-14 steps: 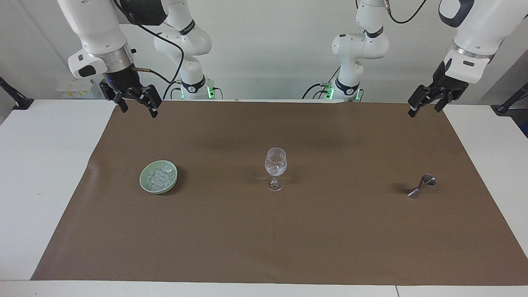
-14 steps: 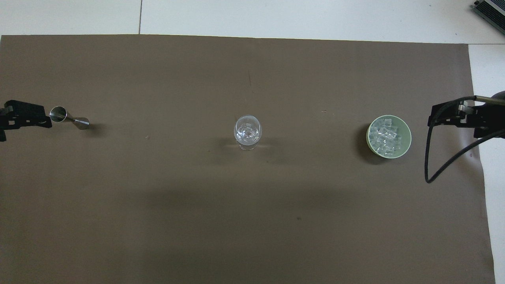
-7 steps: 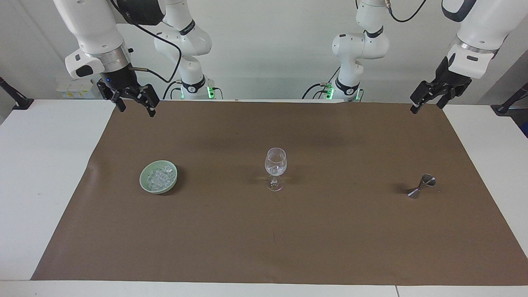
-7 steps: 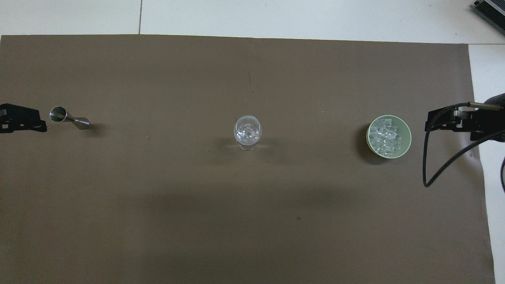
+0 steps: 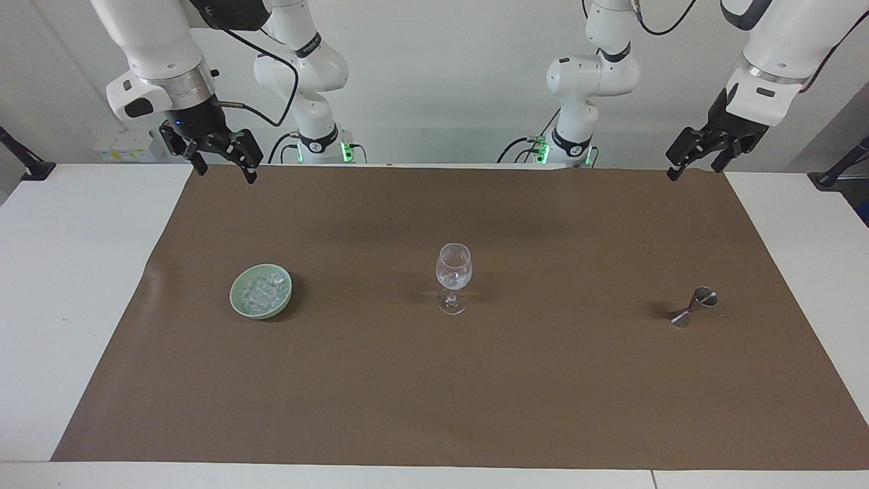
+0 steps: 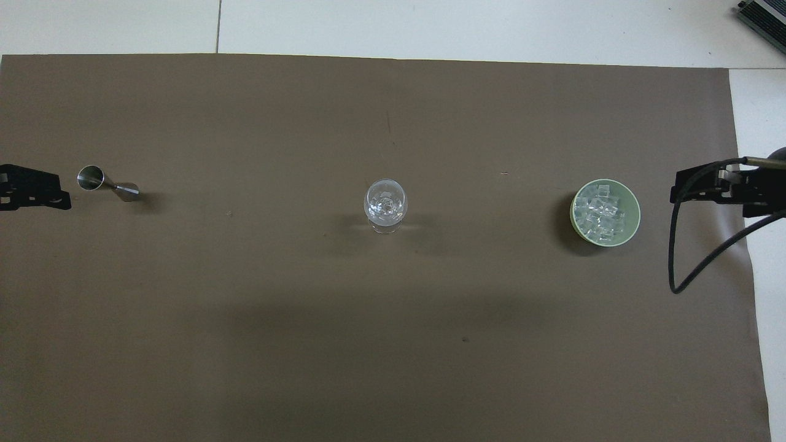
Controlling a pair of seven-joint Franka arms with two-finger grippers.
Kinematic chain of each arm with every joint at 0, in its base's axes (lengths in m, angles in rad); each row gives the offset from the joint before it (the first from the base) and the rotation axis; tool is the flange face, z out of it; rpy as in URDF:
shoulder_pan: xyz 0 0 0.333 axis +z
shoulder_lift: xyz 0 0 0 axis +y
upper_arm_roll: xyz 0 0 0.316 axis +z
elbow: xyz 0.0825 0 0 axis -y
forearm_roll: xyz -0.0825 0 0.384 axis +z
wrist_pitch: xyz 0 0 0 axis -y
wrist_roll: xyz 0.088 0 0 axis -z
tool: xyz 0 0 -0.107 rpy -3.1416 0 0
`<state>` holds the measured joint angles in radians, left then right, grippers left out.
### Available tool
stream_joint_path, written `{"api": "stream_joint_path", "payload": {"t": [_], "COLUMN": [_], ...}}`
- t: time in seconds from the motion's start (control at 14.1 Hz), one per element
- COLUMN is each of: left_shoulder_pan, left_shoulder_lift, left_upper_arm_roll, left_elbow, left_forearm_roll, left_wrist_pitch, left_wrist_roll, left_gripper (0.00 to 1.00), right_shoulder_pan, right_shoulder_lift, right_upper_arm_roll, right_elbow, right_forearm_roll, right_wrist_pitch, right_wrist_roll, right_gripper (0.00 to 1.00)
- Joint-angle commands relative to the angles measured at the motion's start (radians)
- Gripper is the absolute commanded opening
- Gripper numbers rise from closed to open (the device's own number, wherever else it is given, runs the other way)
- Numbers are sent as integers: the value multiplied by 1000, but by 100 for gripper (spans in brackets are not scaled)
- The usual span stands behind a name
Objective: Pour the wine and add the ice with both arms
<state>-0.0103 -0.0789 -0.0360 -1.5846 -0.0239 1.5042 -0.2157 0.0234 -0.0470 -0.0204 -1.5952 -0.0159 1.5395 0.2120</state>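
Two arms, two claws; one wine glass (image 5: 453,277), one green bowl (image 5: 239,303), one steel jigger (image 5: 694,307), one brown mat (image 5: 434,394) on the white table (image 5: 68,272); the ice (image 5: 263,292) is a heap of many small clear chunks in the bowl, too many to count, and a few more chunks lie in the bowl of the glass.

The right gripper (image 5: 222,166) hangs in the air over the mat's edge nearest the robots, fingers spread apart and holding nothing; the green bowl sits on the mat below it and farther from the robots. The left gripper (image 5: 691,163) hangs over the mat's corner at its own end, fingers apart and empty too; the jigger stands upright on the mat, below it and farther from the robots. The glass stands upright at the mat's middle, between the two claws and well apart from both.

Against the earlier frames, both claws have risen and drawn back toward the robots; the left one sits higher than a second ago, the right one likewise; glass, bowl, ice and jigger have not moved.
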Motion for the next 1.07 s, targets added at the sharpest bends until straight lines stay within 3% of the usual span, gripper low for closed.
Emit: {"api": "stream_joint_path", "payload": {"t": [0.0, 1.0], "left_shoulder_pan": [67, 55], "left_shoulder_lift": [57, 25], "left_upper_arm_roll": [-73, -76], "left_elbow": [113, 61], "left_forearm_roll": [4, 2], "left_wrist_pitch": [-85, -18], "left_wrist_roll": [13, 10], "left_gripper": [100, 100], "right_shoulder_pan": [-8, -7], "right_shoulder_lift": [-14, -22], "right_upper_arm_roll": [1, 2], "right_elbow": [-3, -9], "right_forearm_roll": [17, 16], "right_wrist_pitch": [-25, -24], "right_wrist_roll": [-28, -26], "right_gripper": [100, 100]}}
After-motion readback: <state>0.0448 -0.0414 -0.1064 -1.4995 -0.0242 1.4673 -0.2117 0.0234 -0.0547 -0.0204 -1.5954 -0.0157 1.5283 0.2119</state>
